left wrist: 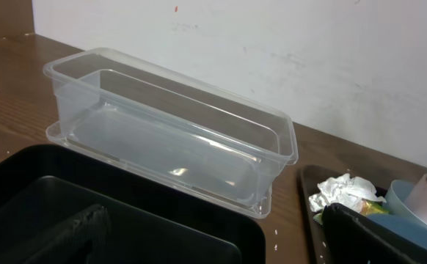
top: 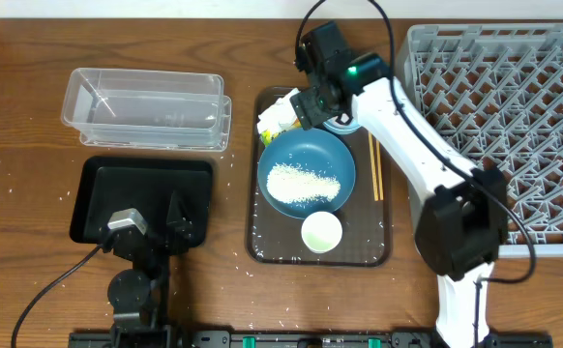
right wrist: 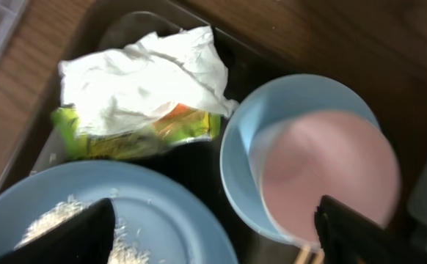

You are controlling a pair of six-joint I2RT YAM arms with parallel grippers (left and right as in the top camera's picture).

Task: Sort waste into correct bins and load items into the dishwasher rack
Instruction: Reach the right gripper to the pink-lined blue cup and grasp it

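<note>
Ahead-left of my right gripper (right wrist: 217, 220), spread wide and empty, napkin (right wrist: 144, 77) lies atop snack wrapper (right wrist: 136, 136), long axis crosswise; pink cup (right wrist: 327, 172) sits ahead-right.

The left arm (top: 132, 280) is sitting folded low at the near edge, its dark links bunched close above its base. The left gripper (left wrist: 213, 220) is pointing away from the base and is holding its two dark fingers (left wrist: 81, 235) wide apart, with nothing between them. The right arm (top: 407, 135) is reaching from its black base at the near right, its white links stretching diagonally up and to the left. A small green light is glowing near its wrist (top: 325, 48). The right gripper (top: 311, 108) is angling downward, its black fingers (right wrist: 74, 235) spreading wide and gripping nothing.
</note>
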